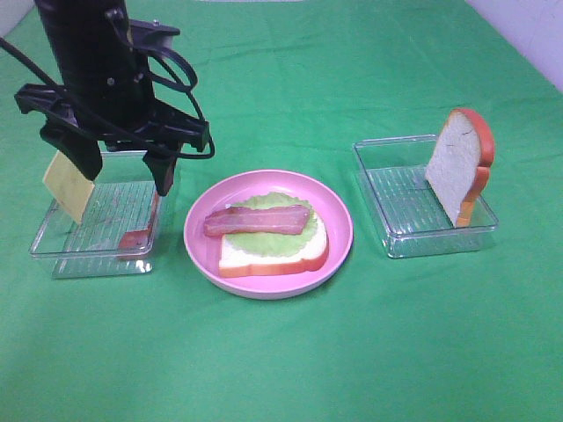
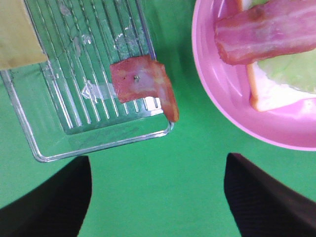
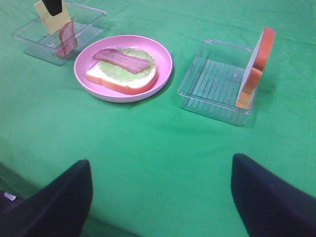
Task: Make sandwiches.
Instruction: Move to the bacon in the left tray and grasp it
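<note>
Left claw wide, empty, above left tray. Cheese slice leans on its left wall. Spare bacon strip droops over near-right corner: off-centre pinch may drag tray or drop strip onto worktop. Half-built sandwich on central plate. Right claw wide, empty, near edge. Upright bread slice in right tray may topple if nudged.

- A broad stretch of green bench is found bare in front of the pink plate.
- Strips of bench are seen between the plate and the left tray, and between the plate and the right tray.
- The space over the left tray is taken up by the left end effector, with its jaws spread wide.
- The left tray's wall nearest the plate is overhung by a bacon strip, and the opposite side is occupied by a cheese slice.
- The right tray's outer side is blocked by an upright bread slice. The ribbed floor beside it is exposed from above.
</note>
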`<action>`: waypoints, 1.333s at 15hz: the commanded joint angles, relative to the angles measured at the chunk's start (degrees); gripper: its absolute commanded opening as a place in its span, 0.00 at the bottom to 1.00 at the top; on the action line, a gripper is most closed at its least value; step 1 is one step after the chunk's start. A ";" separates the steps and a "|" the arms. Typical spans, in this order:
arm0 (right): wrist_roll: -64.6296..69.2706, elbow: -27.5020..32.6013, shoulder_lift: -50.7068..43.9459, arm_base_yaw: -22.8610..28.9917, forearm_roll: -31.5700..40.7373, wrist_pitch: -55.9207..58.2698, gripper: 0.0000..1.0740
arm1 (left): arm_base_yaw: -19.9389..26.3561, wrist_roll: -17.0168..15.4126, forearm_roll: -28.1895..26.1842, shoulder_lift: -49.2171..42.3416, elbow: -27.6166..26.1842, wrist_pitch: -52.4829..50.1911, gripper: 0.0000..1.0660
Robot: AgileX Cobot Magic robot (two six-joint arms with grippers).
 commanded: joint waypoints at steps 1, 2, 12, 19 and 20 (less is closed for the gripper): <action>0.17 0.06 -0.92 0.06 -0.11 0.11 0.70 | 0.06 -1.26 0.97 3.32 0.52 -0.46 0.67; 0.17 0.06 -0.92 0.06 -0.11 0.11 0.70 | 0.06 -1.49 1.09 4.41 0.52 -0.46 0.67; 0.17 0.06 -0.92 0.06 -0.11 0.11 0.70 | 0.06 -4.07 2.52 9.00 0.52 -2.52 0.63; 0.17 0.06 -0.92 0.06 -0.06 0.11 0.70 | 0.06 -4.30 4.30 9.00 0.52 -3.95 0.54; 0.17 0.06 -0.92 0.06 -0.06 0.11 0.70 | 0.06 -4.30 4.35 9.00 0.52 -4.01 0.54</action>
